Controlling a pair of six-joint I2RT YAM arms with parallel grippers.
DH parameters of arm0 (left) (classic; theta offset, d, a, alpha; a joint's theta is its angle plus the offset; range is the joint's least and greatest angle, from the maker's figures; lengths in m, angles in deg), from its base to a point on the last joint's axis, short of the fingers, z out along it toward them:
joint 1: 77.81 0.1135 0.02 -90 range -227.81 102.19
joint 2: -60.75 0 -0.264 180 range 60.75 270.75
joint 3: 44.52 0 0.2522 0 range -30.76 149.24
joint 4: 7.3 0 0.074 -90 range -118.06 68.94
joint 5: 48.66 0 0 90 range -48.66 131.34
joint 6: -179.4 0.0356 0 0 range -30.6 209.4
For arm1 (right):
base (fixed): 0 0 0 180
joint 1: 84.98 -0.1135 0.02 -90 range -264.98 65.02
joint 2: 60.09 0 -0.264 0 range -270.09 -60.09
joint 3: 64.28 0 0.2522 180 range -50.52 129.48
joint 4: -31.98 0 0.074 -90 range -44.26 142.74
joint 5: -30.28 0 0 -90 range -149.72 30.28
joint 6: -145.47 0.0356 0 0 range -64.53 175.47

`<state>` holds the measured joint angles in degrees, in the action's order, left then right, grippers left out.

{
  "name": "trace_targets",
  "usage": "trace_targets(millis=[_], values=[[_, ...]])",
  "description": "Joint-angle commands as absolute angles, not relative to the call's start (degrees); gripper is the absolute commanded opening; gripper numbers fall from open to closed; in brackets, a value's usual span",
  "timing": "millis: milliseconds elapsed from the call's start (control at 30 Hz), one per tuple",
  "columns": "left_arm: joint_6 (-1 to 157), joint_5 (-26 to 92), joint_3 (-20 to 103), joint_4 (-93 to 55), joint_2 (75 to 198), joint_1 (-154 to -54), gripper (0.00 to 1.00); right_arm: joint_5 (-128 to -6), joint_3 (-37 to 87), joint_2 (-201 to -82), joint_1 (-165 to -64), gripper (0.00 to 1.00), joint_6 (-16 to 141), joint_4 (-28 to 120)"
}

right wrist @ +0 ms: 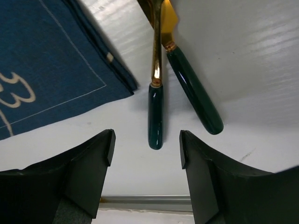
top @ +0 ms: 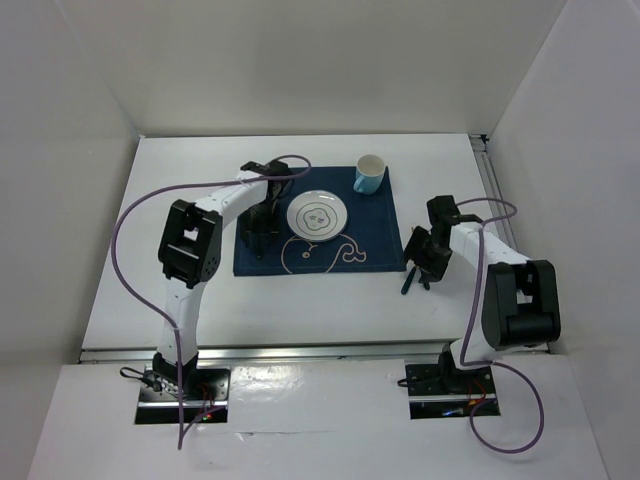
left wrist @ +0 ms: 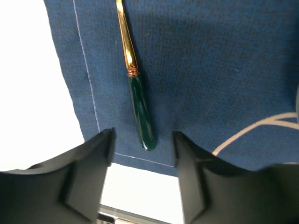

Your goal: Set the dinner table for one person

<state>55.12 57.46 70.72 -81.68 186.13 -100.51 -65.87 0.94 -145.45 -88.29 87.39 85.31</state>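
Low in the right wrist view the right end effector (right wrist: 147,140) stands open, jaws spread. Just ahead, centred on that gap, lies the slim utensil (right wrist: 156,109), green handle nearest, long axis running straight up the frame. A stouter utensil (right wrist: 194,91) slants beside it, to the right. Both rest on the white surface (right wrist: 261,46), just off the placemat (right wrist: 56,60) corner. Farther off, the left end effector (left wrist: 142,135), open too, hovers over a third utensil (left wrist: 140,107) on the placemat.
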Motion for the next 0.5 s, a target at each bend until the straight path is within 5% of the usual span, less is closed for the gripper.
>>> trace_targets(millis=[0,200,367,467], values=[[55.47,58.57,74.79,-84.52,182.92,-100.84,0.72,-63.68,-0.34,-146.92,-89.98,0.69,89.83,81.86],[55.30,60.42,77.26,-87.16,178.63,-101.37,0.77,-61.40,-1.48,-149.83,-91.93,0.50,90.98,78.88],[54.68,60.42,78.40,-88.29,174.05,-101.37,0.75,-57.96,1.41,-149.74,-92.45,0.04,91.51,80.97],[55.29,59.63,79.10,-88.30,171.59,-101.37,0.75,-55.51,4.05,-146.77,-95.16,0.00,91.51,83.00]])
